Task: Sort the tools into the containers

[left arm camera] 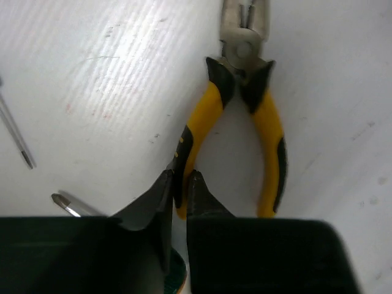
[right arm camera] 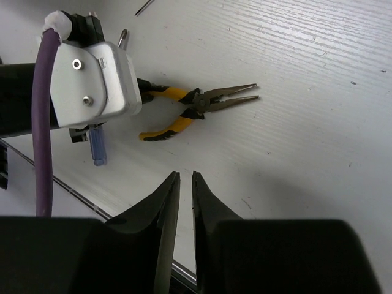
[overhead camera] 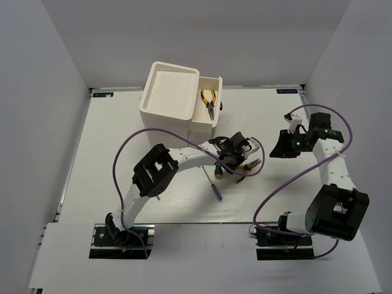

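Yellow-and-black pliers (left arm camera: 245, 92) lie flat on the table, nose pointing away. My left gripper (left arm camera: 180, 184) is shut on their left handle; from above it sits low at the table's middle (overhead camera: 237, 160) beside those pliers (overhead camera: 249, 166). A second pair of pliers (overhead camera: 209, 101) lies in the pulled-out white drawer (overhead camera: 219, 86) of the cabinet (overhead camera: 162, 119). A blue-handled screwdriver (overhead camera: 215, 187) and a green-handled one (overhead camera: 218, 168) lie near my left wrist. My right gripper (right arm camera: 185, 177) hovers to the right (overhead camera: 283, 147), its jaws a narrow gap apart with nothing between them.
Two screwdriver tips (left arm camera: 58, 199) (left arm camera: 18, 138) show left of my left fingers. The left arm's purple cable (overhead camera: 131, 144) loops over the table. The right wrist view shows the table's near edge (right arm camera: 79, 193) close by. Grey walls close in three sides.
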### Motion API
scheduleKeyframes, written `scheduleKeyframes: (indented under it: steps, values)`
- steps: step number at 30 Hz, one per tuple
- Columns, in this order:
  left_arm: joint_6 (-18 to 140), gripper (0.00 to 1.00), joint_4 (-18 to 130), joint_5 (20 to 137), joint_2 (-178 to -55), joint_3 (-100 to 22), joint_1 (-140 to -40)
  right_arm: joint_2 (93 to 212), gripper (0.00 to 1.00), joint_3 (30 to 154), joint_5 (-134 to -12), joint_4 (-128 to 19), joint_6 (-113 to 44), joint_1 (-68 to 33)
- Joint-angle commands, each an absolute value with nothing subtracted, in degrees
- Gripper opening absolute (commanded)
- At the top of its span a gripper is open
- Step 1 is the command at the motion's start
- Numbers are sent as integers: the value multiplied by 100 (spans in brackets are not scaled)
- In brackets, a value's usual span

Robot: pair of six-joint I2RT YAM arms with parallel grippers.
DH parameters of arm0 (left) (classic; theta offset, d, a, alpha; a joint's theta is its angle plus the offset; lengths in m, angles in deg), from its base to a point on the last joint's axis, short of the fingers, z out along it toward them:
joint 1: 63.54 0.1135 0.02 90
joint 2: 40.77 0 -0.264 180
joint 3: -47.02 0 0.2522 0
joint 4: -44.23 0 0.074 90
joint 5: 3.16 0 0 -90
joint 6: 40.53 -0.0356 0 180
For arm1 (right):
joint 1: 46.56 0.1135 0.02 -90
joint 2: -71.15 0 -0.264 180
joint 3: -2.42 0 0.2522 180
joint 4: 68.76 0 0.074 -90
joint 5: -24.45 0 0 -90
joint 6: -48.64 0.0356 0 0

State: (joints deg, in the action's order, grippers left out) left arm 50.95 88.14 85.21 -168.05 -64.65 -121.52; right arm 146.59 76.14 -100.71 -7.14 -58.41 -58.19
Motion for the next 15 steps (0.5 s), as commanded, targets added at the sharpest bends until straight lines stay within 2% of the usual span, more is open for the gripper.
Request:
scheduleKeyframes:
  steps: [1, 3, 4, 8, 15]
  values:
    - [5070, 9, 9120, 8693, -16909, -6640, -12217, 14524, 20, 7586, -10299, -850, -5744, -5886]
    - [5070, 1, 9174, 8745, -16769, -6711, -12269, 14516, 20, 7577, -10317, -877, -5718, -5912]
    - [5070, 0, 9174, 8746, -16690, -6877, -12269, 14516, 20, 7577, -10308, -903, -5700, -5921]
    - [5140, 0, 9348, 9087, -16347, -7650, -12269, 14472, 26, 7568, -10203, -1079, -5595, -5965]
    - [4921, 0, 9754, 10309, -16083, -9496, -12269, 14401, 26, 7524, -10088, -1290, -5480, -6114]
